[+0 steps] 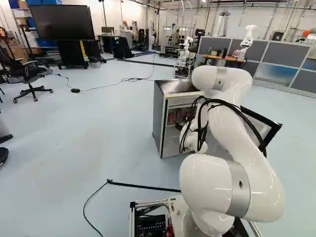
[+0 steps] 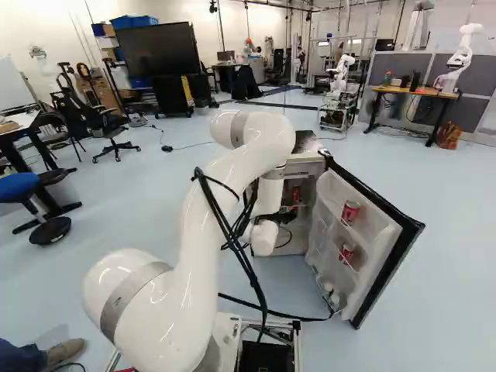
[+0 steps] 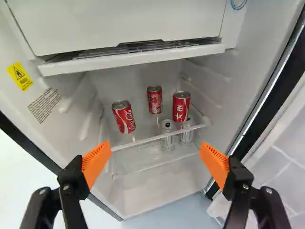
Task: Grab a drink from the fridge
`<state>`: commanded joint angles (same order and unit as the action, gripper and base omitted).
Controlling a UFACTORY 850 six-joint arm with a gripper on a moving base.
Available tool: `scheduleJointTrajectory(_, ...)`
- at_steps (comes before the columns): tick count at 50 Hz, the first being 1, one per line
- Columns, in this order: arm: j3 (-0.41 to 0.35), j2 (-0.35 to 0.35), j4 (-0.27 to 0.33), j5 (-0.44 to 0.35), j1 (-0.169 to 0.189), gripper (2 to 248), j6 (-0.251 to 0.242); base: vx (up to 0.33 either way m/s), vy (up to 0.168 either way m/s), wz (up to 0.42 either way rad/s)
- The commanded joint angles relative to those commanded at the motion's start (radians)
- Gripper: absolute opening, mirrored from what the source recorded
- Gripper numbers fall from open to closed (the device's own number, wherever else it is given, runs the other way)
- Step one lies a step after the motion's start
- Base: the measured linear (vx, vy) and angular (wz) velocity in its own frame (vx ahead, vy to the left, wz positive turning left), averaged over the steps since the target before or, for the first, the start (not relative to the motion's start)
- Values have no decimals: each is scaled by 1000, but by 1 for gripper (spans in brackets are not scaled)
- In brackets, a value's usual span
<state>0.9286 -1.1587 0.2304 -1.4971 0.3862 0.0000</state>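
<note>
Taking twelve o'clock as straight ahead of the arm (image 2: 203, 256), the fridge (image 1: 158, 118) is standing at about twelve with its door (image 2: 376, 248) hanging open toward one to two o'clock. The hand (image 2: 283, 218) is facing into the cabinet. In the wrist view, the hand (image 3: 155, 148) is standing wide open, its orange pads (image 3: 96, 162) well apart and holding nothing. Three red cans, the drinks in question, are standing upright on a clear shelf (image 3: 143, 140) ahead of the hand: the left can (image 3: 124, 117) at eleven o'clock, the rear can (image 3: 154, 99) at twelve and set deepest, and the right can (image 3: 181, 106) at one. None of them is touching a finger. Two silver cans (image 3: 167, 136) (image 3: 187, 137) are showing at twelve to one o'clock, partly through and below that shelf. A white compartment (image 3: 119, 24) is sitting above the cans, and a yellow label (image 3: 19, 76) is showing on the inner wall at ten o'clock. In the right base view, an upper door can (image 2: 350, 211) and a lower door can (image 2: 347, 252), both red, are resting in the door racks.
</note>
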Motion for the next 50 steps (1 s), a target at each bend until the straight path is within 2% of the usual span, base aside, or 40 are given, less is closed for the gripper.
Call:
scheduleJointTrajectory(25, 125, -114, 0, -44, 11, 247, 0, 0, 0, 0)
scheduleJointTrajectory(50, 211, -161, 0, -50, 20, 247, 0, 0, 0, 0)
